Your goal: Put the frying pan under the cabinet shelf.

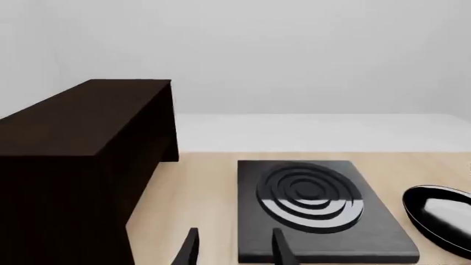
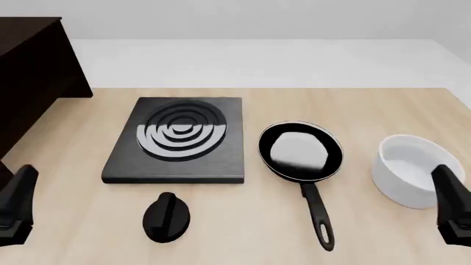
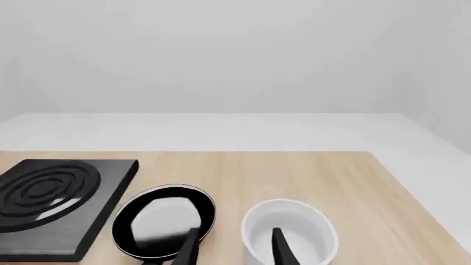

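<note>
While my left pincer [image 1: 234,248] hangs with its two fingers parted and nothing between them, its wrist view looks past them onto the near edge of the stove plate [image 1: 316,210] and bare bench [image 1: 198,187]. My right pincer [image 3: 234,248] is likewise spread and empty; its fingertips frame the gap between the frying pan [image 3: 163,222] and the white pot [image 3: 288,229].

In the front view both pincers sit low at the near corners of the bench, the left [image 2: 16,212] and the right [image 2: 453,207], the right one overlapping the white pot in view. The frying pan [image 2: 300,152] lies flat on the bench just right of the stove plate [image 2: 176,141], its handle pointing toward me. The white pot [image 2: 412,170] stands right of the pan. A small black knob [image 2: 166,217] sits in front of the stove plate. The cabinet shelf [image 2: 33,77] stands at the far left, well apart from the pan.
</note>
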Controlling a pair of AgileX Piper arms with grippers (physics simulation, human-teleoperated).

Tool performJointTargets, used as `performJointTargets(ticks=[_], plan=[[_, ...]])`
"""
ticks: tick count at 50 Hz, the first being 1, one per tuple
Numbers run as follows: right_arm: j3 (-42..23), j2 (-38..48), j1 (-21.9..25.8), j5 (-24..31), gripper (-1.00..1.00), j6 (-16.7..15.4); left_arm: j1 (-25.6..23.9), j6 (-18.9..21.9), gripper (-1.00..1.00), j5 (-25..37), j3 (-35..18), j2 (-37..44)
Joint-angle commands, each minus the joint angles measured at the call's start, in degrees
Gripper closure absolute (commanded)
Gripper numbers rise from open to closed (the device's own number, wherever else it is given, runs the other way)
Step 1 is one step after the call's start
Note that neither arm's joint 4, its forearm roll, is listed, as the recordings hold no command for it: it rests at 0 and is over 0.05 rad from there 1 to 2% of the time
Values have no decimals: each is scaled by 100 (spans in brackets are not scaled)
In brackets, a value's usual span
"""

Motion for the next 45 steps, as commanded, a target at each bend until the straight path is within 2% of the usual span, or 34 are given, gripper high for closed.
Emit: performJointTargets(ticks=[1, 7, 8, 9, 10, 11, 14, 15, 17, 18, 19, 20, 21, 27, 28, 29, 32, 33, 35, 36, 37, 38, 39, 41, 43, 45], plan=[[-10, 0, 32, -5, -100, 44, -246, 285, -100, -77, -7, -1], [-31, -3, 60, 13, -100, 86, -795, 522, -100, -52, -84, 141], [-31, -3, 60, 14, -100, 86, -874, 630, -100, -42, -104, 134], [-41, 4, 68, 15, -100, 95, -1119, 929, -100, -107, -206, 292], [-30, 3, 74, 6, -100, 100, -1119, 929, -100, -118, -206, 304], [-27, 5, 80, 4, -100, 107, -1122, 839, -100, -323, -487, 1002], [-10, 2, 90, -7, -100, 121, -1502, 828, -100, -289, -1016, 1677], [-6, 1, 94, -8, -100, 125, -1713, 854, -100, -202, -1360, 2147], [-10, -3, 96, -2, -100, 134, -1875, 576, -100, 8, -1801, 2628], [-11, -6, 94, -1, -100, 138, -1953, 258, -100, 277, -2314, 3230], [-9, -14, 93, -2, -100, 140, -1894, 312, -100, 368, -2498, 3581], [-11, -17, 94, -3, -100, 146, -1894, 312, -100, 367, -2501, 3585], [-14, -7, 90, -2, -100, 145, -1804, 534, -100, 618, -2931, 4025], [-6, 26, 108, -10, -100, 158, -2425, 897, -100, 1589, -4098, 4763], [-6, 26, 108, -10, -100, 158, -2425, 897, -100, 1592, -4102, 4765], [-9, 26, 111, -10, -100, 168, -2476, 1084, -100, 1733, -4242, 4940], [-11, 37, 113, -30, -100, 168, -2936, 1088, -100, 2201, -4767, 5318], [-11, 29, 110, -23, -100, 160, -3350, 918, -100, 2468, -5056, 5644], [-9, 19, 97, -13, -100, 176, -3313, 1080, -100, 2515, -5137, 5683], [-11, 4, 91, -3, -100, 188, -3982, 799, -100, 2687, -5442, 5936], [-13, -10, 80, 6, -100, 198, -3887, 903, -100, 2732, -5533, 5908], [-13, -17, 75, 6, -100, 204, -4126, 926, -100, 2758, -5670, 5955], [-11, -19, 77, 2, -100, 206, -4408, 442, -100, 3030, -5924, 6253], [-13, -19, 81, 1, -100, 210, -4486, 753, -100, 3031, -6038, 6313], [-10, -19, 87, -1, -100, 224, -4978, 530, -100, 3219, -6318, 6649], [-14, -22, 94, 0, -100, 240, -5178, 516, -100, 3290, -6478, 6858]])
